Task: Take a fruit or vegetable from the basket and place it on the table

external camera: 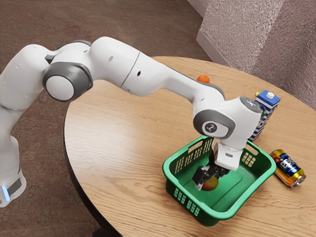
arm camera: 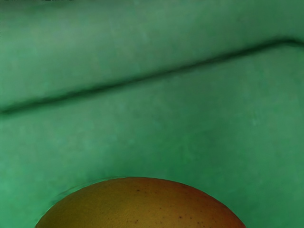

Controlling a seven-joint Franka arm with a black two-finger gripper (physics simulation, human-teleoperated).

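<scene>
Fruit (external camera: 211,184) in basket (external camera: 222,215), lower right of exterior frame. End effector (external camera: 211,178) right at it, can't tell if open or closed. I'm guessing light, firm, slick, bruisable; I'd squeeze widest part gently.

The walls of the green basket (external camera: 223,215) stand all around my gripper (external camera: 209,178), but its top is open for going up and out, with lots of bare table (external camera: 113,143) toward the exterior view's left, while the tall carton (external camera: 267,100) and the can (external camera: 288,168) stand in the way toward its right.
</scene>
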